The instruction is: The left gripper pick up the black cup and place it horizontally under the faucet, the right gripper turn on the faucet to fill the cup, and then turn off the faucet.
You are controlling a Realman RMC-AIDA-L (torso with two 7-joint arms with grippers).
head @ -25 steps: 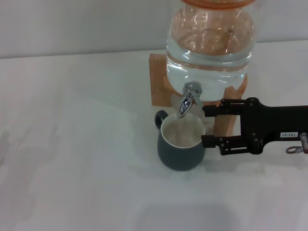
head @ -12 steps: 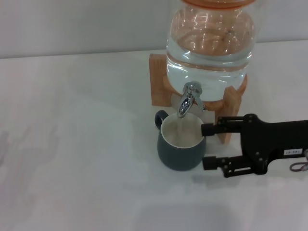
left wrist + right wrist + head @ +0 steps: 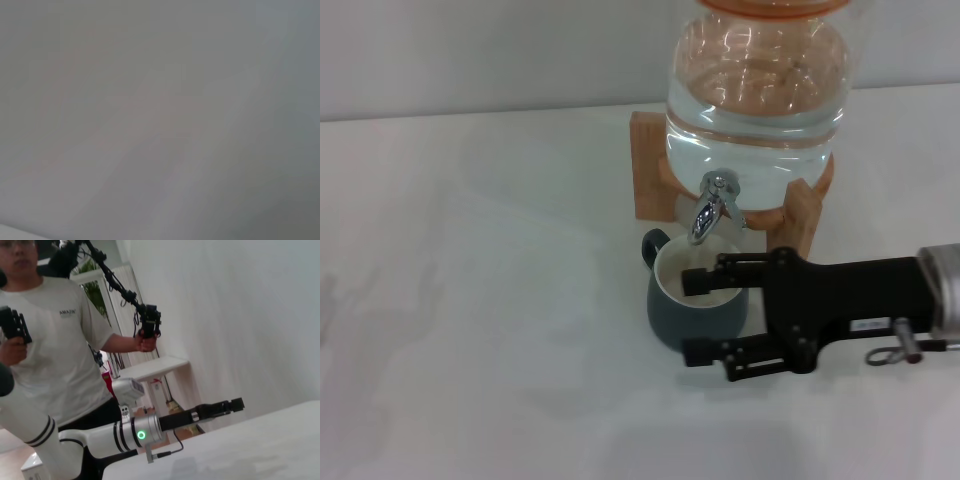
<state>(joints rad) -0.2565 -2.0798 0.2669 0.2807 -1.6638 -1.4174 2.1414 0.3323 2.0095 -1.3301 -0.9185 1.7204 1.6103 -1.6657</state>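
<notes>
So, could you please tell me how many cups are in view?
1: the black cup stands on the table under the faucet, at the open right gripper. None seems hidden.

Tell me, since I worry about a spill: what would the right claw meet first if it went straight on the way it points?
Probably the black cup: the right claw points toward the robot's left, its open fingers already beside the cup's rim and body. Height is unclear, so it might pass just over.

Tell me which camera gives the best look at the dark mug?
The head view. There the black cup stands upright below the faucet, with the right hand open around it. The left wrist view shows only blank grey, and the right wrist view shows no mug at all.
</notes>
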